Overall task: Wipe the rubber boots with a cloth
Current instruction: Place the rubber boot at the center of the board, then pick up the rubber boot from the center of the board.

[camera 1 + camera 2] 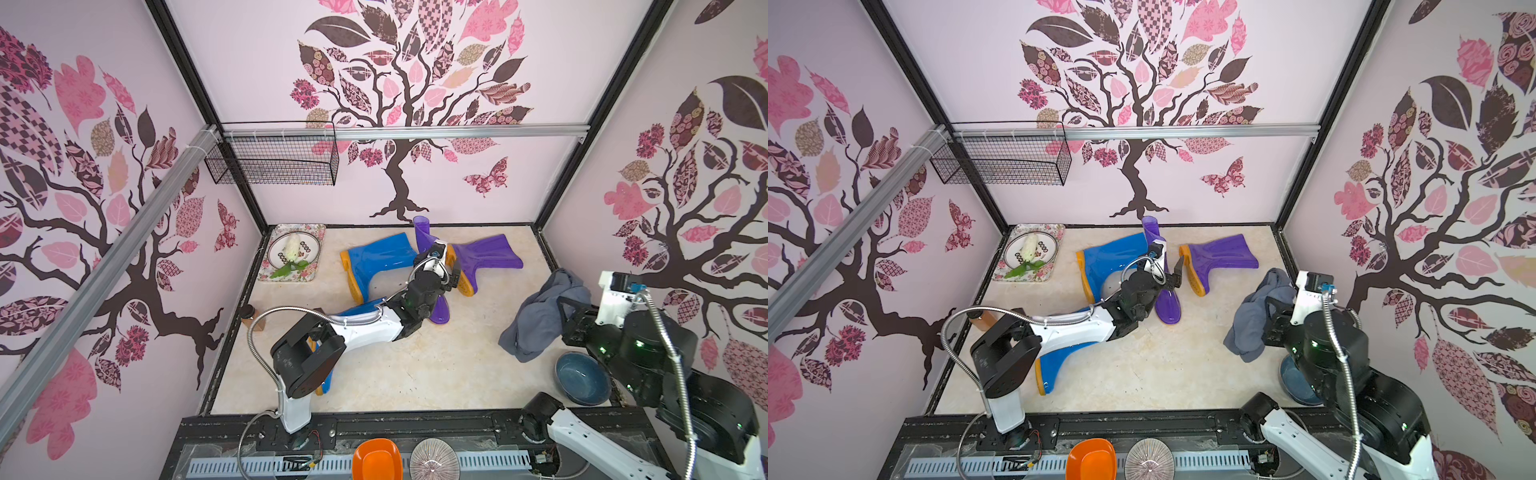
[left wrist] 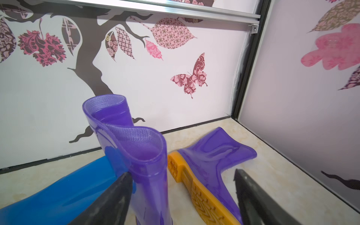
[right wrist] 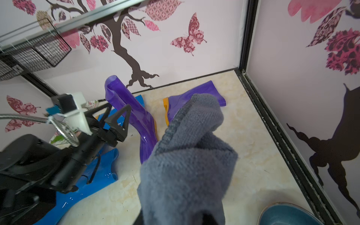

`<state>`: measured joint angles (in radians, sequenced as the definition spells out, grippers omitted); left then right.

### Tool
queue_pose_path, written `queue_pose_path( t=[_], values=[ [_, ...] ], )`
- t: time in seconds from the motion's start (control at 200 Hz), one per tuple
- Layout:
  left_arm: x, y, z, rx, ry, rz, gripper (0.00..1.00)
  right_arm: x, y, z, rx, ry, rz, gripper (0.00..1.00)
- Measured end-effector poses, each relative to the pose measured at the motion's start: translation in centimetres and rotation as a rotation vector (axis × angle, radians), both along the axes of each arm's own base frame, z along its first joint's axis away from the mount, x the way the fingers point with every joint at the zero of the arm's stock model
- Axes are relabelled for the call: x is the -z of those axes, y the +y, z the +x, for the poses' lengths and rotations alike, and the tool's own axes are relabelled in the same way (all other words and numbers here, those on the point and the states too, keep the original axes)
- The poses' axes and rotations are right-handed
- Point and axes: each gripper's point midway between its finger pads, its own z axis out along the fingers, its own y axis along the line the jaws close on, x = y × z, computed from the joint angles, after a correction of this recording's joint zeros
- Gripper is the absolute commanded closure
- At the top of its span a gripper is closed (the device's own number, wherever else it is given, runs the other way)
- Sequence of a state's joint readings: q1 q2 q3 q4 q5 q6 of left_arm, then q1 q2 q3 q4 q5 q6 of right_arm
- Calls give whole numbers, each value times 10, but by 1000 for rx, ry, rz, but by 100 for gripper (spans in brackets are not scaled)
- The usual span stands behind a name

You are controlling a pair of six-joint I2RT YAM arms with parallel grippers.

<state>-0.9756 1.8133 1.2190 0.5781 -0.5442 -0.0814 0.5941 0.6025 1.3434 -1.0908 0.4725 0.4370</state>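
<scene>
Four boots: two purple and two blue are spread over the back and middle of the pale floor [image 1: 415, 374]; none is touched by the cloth.
Upright purple boot [image 2: 148, 175]: it is stood on its sole near the middle, with its soft shaft folded in at the rim. It is judged to be the one to wipe now.
Lying purple boot [image 1: 486, 255]: it is laid on its side just beside the upright one, orange sole turned toward it.
Blue boots: one [image 1: 378, 257] is laid on its side near the back wall; the other [image 1: 1059, 357] is partly covered by the left arm.
Left gripper [image 2: 181, 173]: its fingers are spread wide and nothing is held. One finger is close against the upright shaft; contact cannot be told.
Right gripper [image 1: 563, 309]: it is clamped on the cloth, fingertips buried in fabric.
Cloth [image 3: 187, 165]: it is held bunched and hanging at the right, well apart from the upright boot.
Steadying: the shaft is best pinched lightly near the rim before any stroke, since a tall, soft boot is easily tipped.
Stroke: the cloth is best drawn from rim down to toe, with light pressure directed toward the steadying fingers.
Risk: the hanging tail may be dragged over the lying boot's sole, and the blue bowl [image 1: 582, 378] under the right arm should be cleared.
</scene>
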Motion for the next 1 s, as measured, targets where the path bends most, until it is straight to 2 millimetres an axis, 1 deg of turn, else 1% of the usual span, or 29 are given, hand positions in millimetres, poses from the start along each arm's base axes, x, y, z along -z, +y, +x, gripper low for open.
queue_pose_path(
  t=[0.105, 0.14, 0.17, 0.245, 0.29, 0.355, 0.46, 0.655, 0.735, 0.87, 0.95, 1.0],
  values=[
    [-12, -27, -24, 63, 66, 34, 8, 8, 3, 3, 5, 39, -10, 100],
    [-13, -35, -31, 83, 99, 42, 3, 11, 2, 4, 10, 52, -13, 100],
    [-13, -39, -36, 98, 132, 47, 2, 12, 2, 4, 15, 60, -16, 100],
    [-7, -43, -42, 120, 222, 51, 2, 15, -2, 2, 33, 71, -23, 100],
    [-3, -44, -42, 126, 276, 57, 2, 15, -4, 1, 41, 71, -27, 100],
    [5, -50, -42, 138, 356, 53, 2, 15, -5, 0, 43, 73, -29, 100],
    [23, -67, -38, 150, 480, 62, 2, 16, -6, 0, 44, 81, -31, 100],
    [71, -96, -26, 154, 663, 123, 2, 9, -10, -5, 49, 67, -30, 100],
    [93, -99, -18, 139, 722, 146, 2, 6, -12, -6, 51, 56, -28, 100],
    [127, -96, -2, 112, 804, 175, 2, 6, -14, -9, 49, 49, -29, 100],
    [140, -94, 7, 100, 833, 183, 2, 5, -14, -9, 47, 48, -34, 100],
    [145, -93, 12, 94, 843, 186, 2, 5, -14, -9, 44, 47, -41, 100]
  ],
)
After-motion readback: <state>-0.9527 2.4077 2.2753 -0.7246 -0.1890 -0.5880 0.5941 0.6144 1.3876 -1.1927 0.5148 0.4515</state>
